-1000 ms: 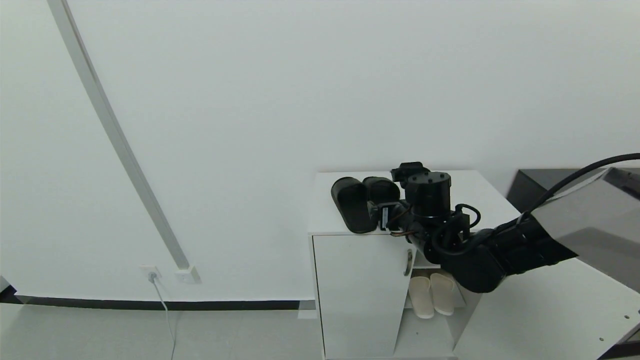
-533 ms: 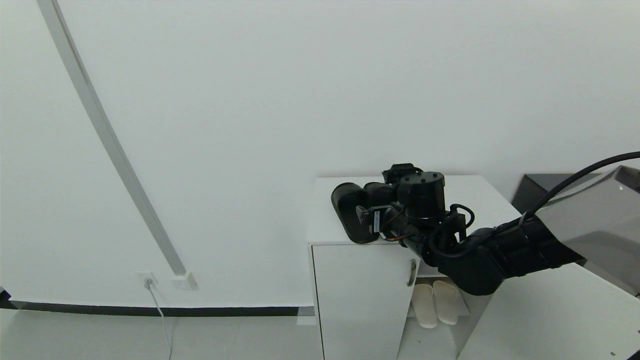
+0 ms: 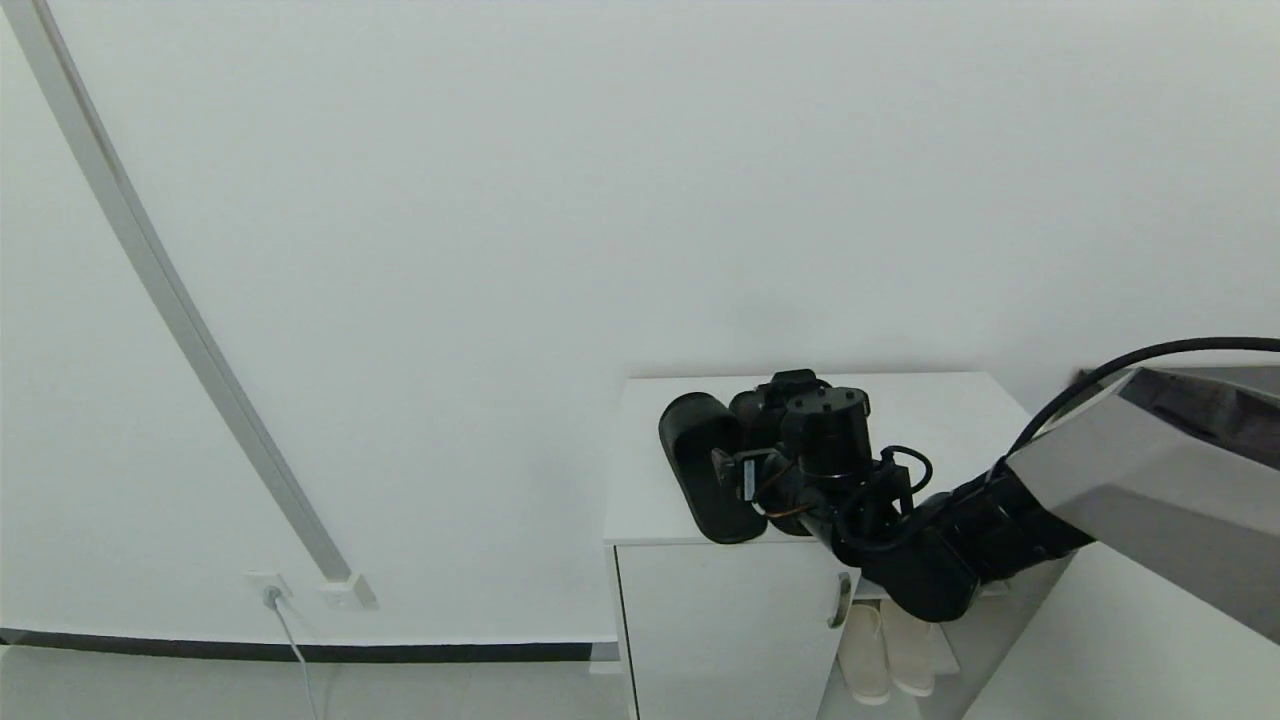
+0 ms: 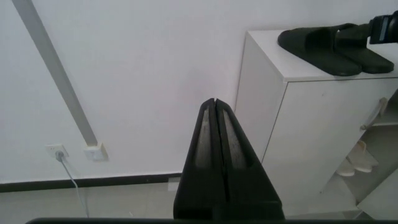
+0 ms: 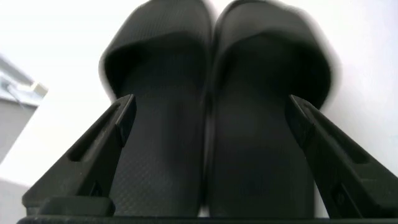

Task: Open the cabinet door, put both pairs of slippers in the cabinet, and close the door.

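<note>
Squarely between right fingers [image 5: 93, 155], black slippers [image 5: 211, 124].

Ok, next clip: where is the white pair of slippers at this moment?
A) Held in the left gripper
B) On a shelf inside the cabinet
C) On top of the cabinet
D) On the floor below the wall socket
B: the white slippers lie side by side on a shelf inside the cabinet, visible through its open right side, while the black slippers are the pair on top.
</note>
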Motion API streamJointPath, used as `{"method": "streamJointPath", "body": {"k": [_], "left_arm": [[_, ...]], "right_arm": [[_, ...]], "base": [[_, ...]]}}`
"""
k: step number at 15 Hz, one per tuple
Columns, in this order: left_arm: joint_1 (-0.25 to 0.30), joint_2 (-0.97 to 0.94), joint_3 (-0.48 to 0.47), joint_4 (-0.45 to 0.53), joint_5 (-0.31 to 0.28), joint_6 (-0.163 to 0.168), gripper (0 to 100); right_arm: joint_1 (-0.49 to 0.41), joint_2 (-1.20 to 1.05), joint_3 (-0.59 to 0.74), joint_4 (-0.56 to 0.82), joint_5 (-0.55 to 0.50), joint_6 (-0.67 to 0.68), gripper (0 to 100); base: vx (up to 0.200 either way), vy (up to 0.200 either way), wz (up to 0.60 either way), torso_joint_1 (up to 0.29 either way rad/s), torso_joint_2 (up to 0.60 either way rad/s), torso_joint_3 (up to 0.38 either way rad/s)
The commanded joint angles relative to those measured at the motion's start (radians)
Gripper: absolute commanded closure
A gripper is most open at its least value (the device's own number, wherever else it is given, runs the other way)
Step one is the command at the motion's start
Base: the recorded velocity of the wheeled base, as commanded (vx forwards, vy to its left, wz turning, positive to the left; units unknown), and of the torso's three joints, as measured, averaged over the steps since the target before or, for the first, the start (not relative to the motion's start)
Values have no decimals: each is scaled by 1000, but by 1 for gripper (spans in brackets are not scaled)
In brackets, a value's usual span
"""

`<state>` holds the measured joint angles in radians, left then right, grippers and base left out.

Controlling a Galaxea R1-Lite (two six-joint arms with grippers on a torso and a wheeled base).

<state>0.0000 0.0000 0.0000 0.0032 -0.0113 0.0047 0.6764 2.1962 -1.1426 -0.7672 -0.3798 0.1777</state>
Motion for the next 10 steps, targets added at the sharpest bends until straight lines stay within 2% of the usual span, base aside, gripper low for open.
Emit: {"method": "streamJointPath", "body": {"k": [1, 7, 10], "left_arm": [[0, 0, 0, 0, 1, 0, 100], [0, 2, 0, -2, 1, 0, 100], [0, 0, 0, 0, 1, 1, 100]], "right_arm": [[-8, 80, -43, -12, -1, -4, 0], [-58, 241, -275, -6, -7, -50, 0], [-78, 283, -335, -4, -7, -52, 0]], "base": [[0, 0, 0, 0, 0, 0], [0, 0, 0, 0, 0, 0], [0, 0, 0, 0, 0, 0]]}}
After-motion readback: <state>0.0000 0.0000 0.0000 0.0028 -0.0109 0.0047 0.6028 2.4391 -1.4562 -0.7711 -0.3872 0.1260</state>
